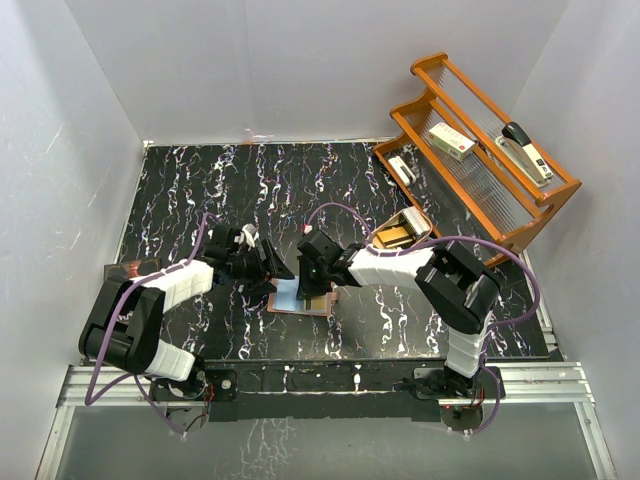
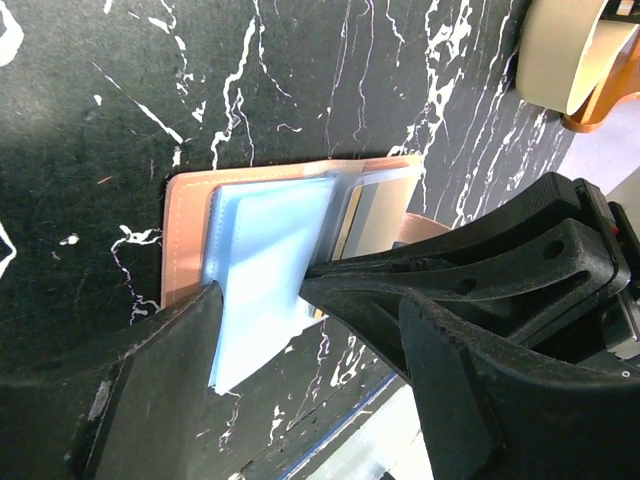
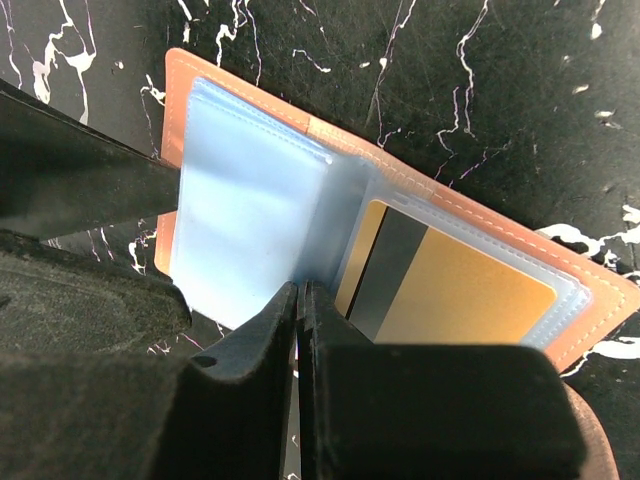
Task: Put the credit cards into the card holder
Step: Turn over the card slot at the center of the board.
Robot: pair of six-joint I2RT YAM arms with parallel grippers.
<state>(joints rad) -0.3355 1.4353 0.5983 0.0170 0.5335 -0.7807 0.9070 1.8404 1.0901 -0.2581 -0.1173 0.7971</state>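
The reddish-brown card holder lies open on the black marbled table between both grippers. In the right wrist view its leather edge frames clear pockets. The orange-gold card sits inside the right pocket. The light blue-white pocket leaves on the left are empty. My right gripper is shut on the clear pocket leaf at the fold. My left gripper is open, its left finger at the left edge of the bluish pocket leaves. Both grippers meet over the holder in the top view: left, right.
A tan dish stands just behind the right arm. A wooden rack at the back right holds a stapler and a white box. A dark booklet lies at the far left. The table's front edge is close.
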